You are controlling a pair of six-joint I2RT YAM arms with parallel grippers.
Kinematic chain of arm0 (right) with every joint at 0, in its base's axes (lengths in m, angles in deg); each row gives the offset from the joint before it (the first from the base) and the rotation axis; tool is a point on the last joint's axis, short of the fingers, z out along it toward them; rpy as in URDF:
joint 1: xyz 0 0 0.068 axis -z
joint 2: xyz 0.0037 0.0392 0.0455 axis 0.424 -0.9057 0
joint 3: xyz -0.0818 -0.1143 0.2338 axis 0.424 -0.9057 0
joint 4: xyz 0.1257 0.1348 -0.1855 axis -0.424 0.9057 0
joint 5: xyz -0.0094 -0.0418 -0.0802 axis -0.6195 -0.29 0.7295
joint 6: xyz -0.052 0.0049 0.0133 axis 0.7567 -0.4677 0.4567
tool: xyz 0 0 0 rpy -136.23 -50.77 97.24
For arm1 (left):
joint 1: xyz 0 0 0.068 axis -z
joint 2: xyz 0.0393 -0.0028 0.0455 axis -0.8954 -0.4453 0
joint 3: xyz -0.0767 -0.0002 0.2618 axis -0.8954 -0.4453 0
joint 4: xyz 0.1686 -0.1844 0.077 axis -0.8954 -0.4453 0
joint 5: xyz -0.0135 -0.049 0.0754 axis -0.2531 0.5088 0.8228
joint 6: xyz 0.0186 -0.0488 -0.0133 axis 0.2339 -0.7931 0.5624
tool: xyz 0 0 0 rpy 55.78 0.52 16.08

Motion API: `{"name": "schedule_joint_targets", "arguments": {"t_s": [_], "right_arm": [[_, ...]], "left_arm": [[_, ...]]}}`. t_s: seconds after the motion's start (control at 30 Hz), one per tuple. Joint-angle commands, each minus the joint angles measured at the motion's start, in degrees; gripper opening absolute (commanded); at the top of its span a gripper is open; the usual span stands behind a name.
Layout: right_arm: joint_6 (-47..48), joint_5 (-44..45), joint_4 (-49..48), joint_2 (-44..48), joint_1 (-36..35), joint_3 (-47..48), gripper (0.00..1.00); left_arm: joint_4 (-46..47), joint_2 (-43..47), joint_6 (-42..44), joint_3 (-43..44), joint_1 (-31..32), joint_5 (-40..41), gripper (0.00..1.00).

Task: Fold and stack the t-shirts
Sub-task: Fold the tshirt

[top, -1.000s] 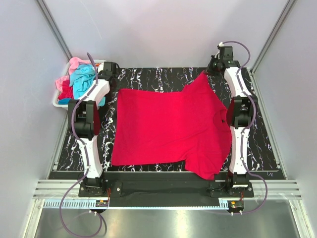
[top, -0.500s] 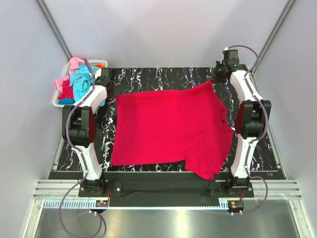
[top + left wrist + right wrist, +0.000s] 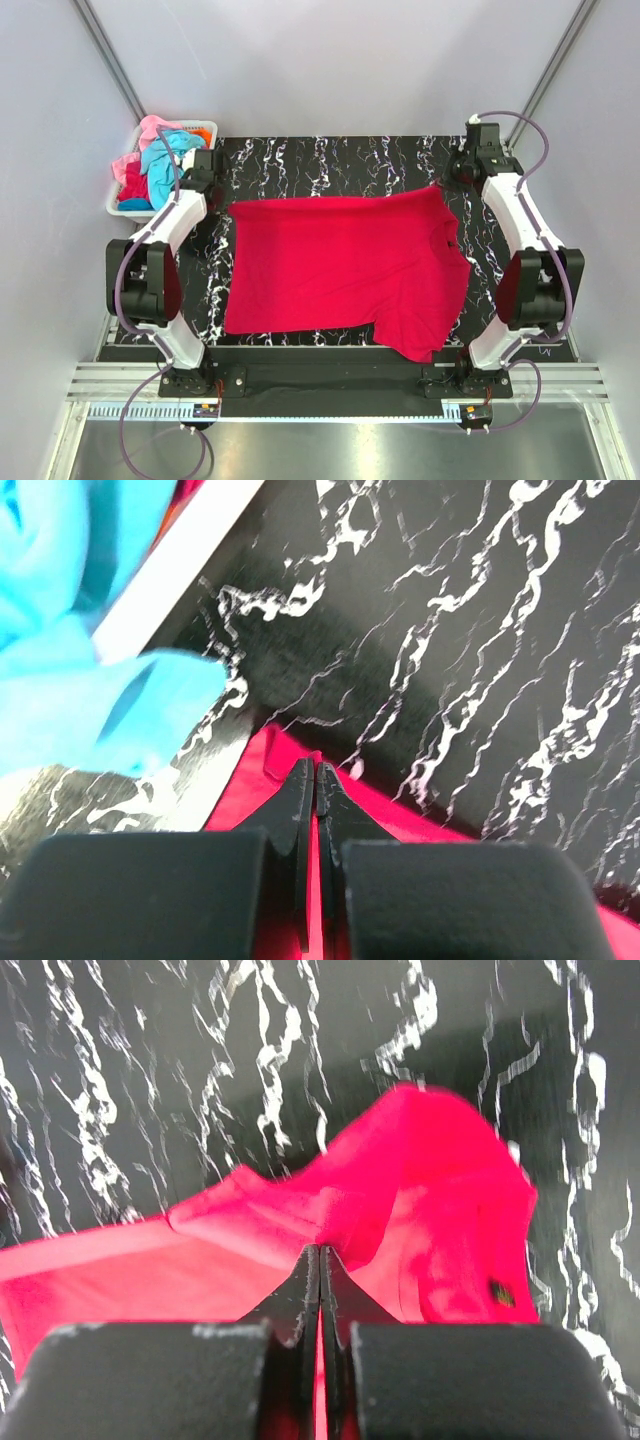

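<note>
- The left end effector (image 3: pixel 308 772) has its fingers pressed together on the far hem corner of the crimson t-shirt (image 3: pixel 340 265). Red cloth shows between and under the tips.
- The right end effector (image 3: pixel 320 1252) is likewise clamped on a raised fold of the same shirt, at its far sleeve and shoulder.
- Both pinches sit close to the cloth's edge. A pull with the arms spread apart could probably slide one corner free, and the fold would then land skewed.
- The turquoise t-shirt (image 3: pixel 60 710) droops out of the basket (image 3: pixel 113 203) just beside the left fingers. A sweep that way might snag it and drag it onto the surface (image 3: pixel 330 160).
- The near sleeve (image 3: pixel 420 335) already reaches past the surface's near edge, so dragging the shirt toward the arms could pull more of it over.
- The shirt lies spread in the middle of the surface, with its far side held up by both end effectors. Its long axis runs left to right, with the collar (image 3: pixel 450 235) pointing to the robot's right and the hem (image 3: pixel 230 270) to its left.
</note>
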Motion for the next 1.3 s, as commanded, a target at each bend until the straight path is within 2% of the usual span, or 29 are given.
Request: {"name": "schedule_joint_targets", "arguments": {"t_s": [0.0,0.23,0.53,0.57,0.63,0.67,0.7,0.8,0.97,1.03,1.2,1.27], "right_arm": [[-1.7,2.2,-0.8,5.0,-0.3,-4.6,0.0],[-6.2,7.5,0.0,13.1,-0.4,-15.9,0.0],[-9.8,10.3,1.1,17.0,-0.4,-26.4,0.0],[-10.2,10.3,1.1,17.0,-0.3,-27.1,0.0],[-9.9,9.6,1.6,16.5,-0.3,-28.3,0.11],[-10.3,9.7,1.9,16.6,-0.3,-28.7,0.28],[-10.5,9.9,2.3,16.8,-0.4,-29.0,0.35],[-11.8,12.3,2.6,18.9,-0.3,-30.2,0.43],[-11.8,10.5,1.3,18.3,-0.3,-28.6,0.47],[-11.6,9.0,0.5,15.1,-0.4,-27.6,0.47],[-10.1,-3.3,-5.4,6.6,-0.4,-26.8,0.43],[-9.6,-8.9,-7.8,4.7,-0.4,-26.7,0.41]], "left_arm": [[1.8,3.1,-0.3,-3.2,0.4,1.3,0.0],[1.6,4.0,-2.9,-8.7,1.2,1.7,0.0],[1.4,6.7,-4.6,-14.4,3.3,2.8,0.0],[1.3,6.8,-4.7,-15.0,3.4,2.8,0.03],[0.8,6.9,-5.4,-16.7,3.6,3.1,0.14],[0.1,7.4,-6.1,-17.4,3.6,3.9,0.22],[-0.5,7.8,-6.7,-18.0,3.6,4.6,0.36],[-1.9,10.8,-10.1,-20.8,4.1,8.6,0.52],[-0.7,11.2,-10.5,-20.9,5.1,7.7,0.54],[2.6,10.4,-7.4,-19.6,5.5,3.2,0.54],[6.1,4.4,-2.8,-13.6,7.4,-9.4,0.53],[6.6,2.8,-1.4,-11.8,9.1,-12.0,0.52]]}}
